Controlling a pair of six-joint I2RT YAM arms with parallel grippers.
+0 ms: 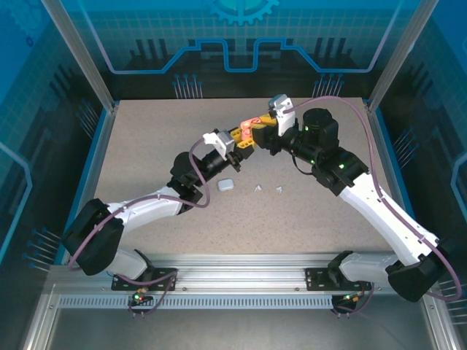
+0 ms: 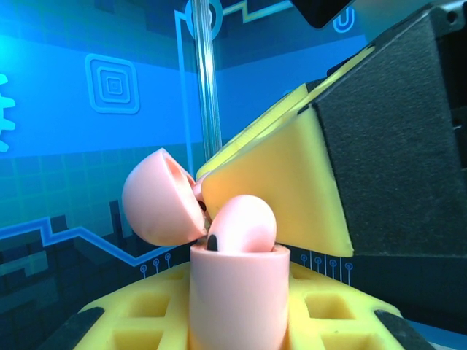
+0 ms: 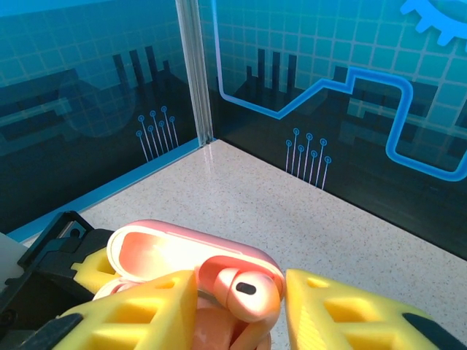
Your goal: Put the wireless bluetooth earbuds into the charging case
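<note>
The left hand (image 1: 239,140) is clenched on the pink charging case (image 2: 237,299), holding it above the counter (image 1: 292,226) with its lid (image 2: 157,197) swung open. A salmon-pink earbud (image 3: 246,292) sits at the mouth of that case, part of it standing proud of the rim. The right hand (image 1: 260,131) meets the case from the opposite side, its yellow fingers (image 3: 343,313) flanking the earbud. They are open, not pinching it. Nearer the arm bases than the pink case, a closed white charging case (image 1: 225,185) lies on the counter. Two white earbuds (image 1: 257,188) (image 1: 279,189) lie just beside it.
</note>
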